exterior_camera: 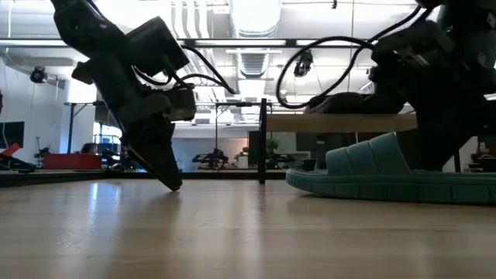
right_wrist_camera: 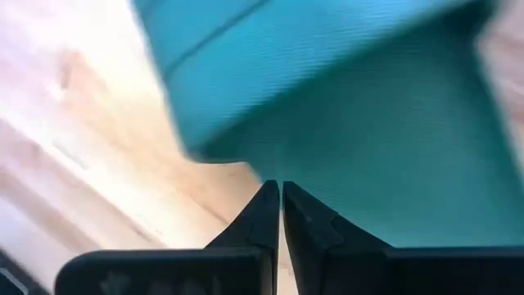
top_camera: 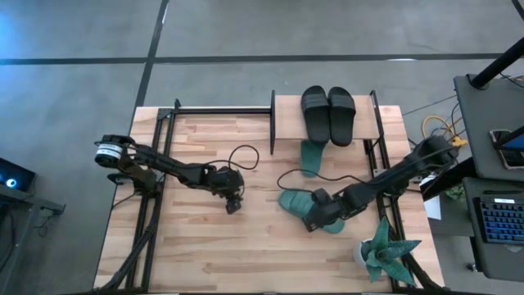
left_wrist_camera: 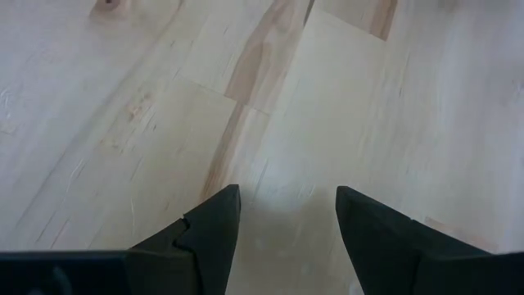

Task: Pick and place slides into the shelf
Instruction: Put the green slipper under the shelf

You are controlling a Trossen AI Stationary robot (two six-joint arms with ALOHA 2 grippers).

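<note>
Right wrist view: the right pincer [right_wrist_camera: 281, 215] has its two dark fingers pressed together tip to tip, with nothing visible between them. The tips sit at the edge of a teal slide [right_wrist_camera: 344, 106], over its footbed just below the wide strap. Whether the tips touch the slide cannot be told.

High view: the right pincer [top_camera: 314, 220] is over the near teal slide [top_camera: 296, 205], which lies flat on the table [top_camera: 246, 254] in front of the shelf [top_camera: 286, 111]. The second teal slide [top_camera: 312, 156] lies half under the shelf's front edge, heel outward. The black pair [top_camera: 328, 113] sits side by side on the shelf's top board. A black cable [top_camera: 307, 176] loops across the table between the teal slides. A teal spiky plant [top_camera: 385, 250] stands at the table's near right corner.

Left pincer [top_camera: 232, 205]: positioned near the table centre, well apart from all slides. In the left wrist view its fingers [left_wrist_camera: 209, 238] are partly open over bare wood and hold nothing. The low view shows its tip resting at the table surface.
</note>
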